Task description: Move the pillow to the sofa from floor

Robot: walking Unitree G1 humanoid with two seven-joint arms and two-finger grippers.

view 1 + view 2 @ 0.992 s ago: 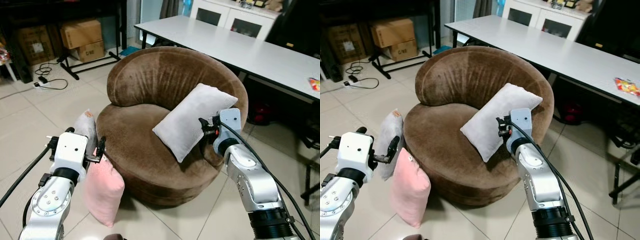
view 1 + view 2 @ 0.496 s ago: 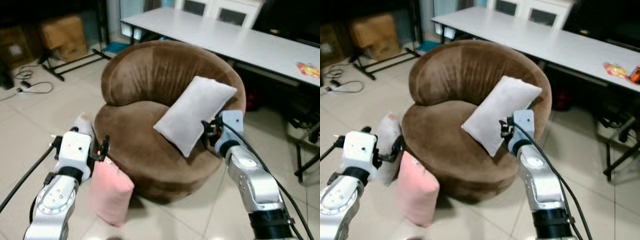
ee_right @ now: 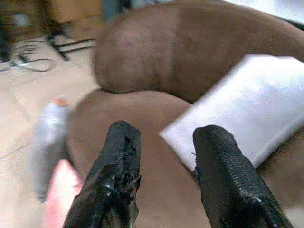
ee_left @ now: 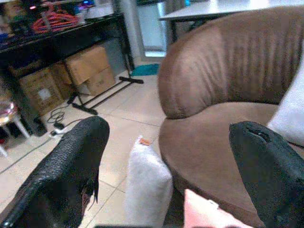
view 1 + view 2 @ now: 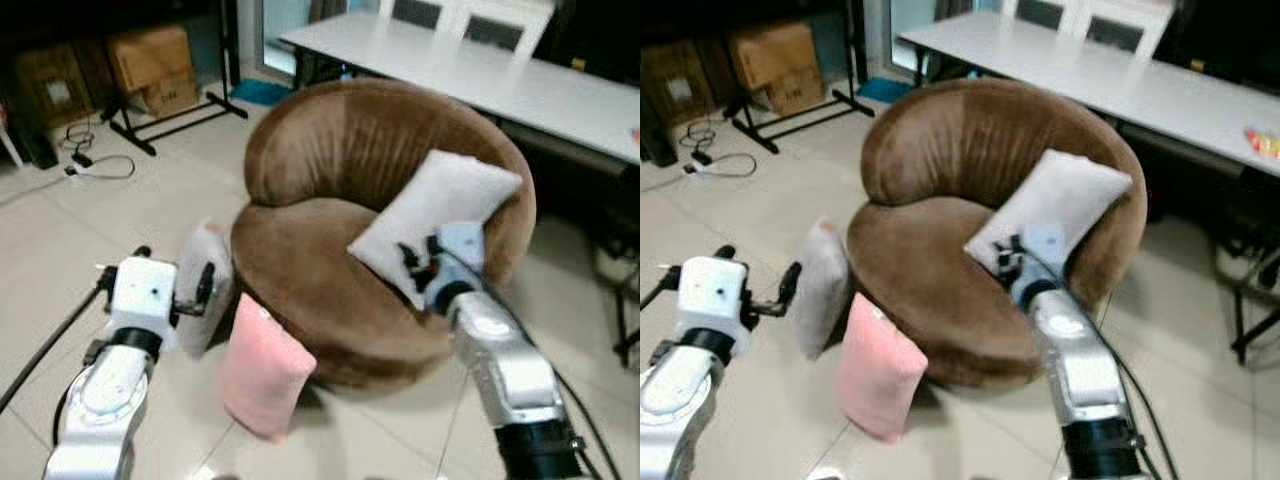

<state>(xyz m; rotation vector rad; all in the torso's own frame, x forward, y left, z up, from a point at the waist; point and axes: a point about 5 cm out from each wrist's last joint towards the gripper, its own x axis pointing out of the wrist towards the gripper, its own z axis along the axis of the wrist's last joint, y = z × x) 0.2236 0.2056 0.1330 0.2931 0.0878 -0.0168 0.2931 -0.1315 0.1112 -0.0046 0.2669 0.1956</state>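
The grey pillow (image 5: 203,288) stood upright on the floor against the sofa (image 5: 330,290), just ahead of my left tool (image 5: 180,296), which gaped empty. My right tool (image 3: 166,175), unclenched, hovered over the seat.

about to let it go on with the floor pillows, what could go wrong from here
1. The left pincer is open near the grey pillow, which leans on the sofa beside the pink pillow; a reach for one could topple the other.
2. The white pillow leans tilted on the seat close to the open right pincer, so a stray move might knock it off.
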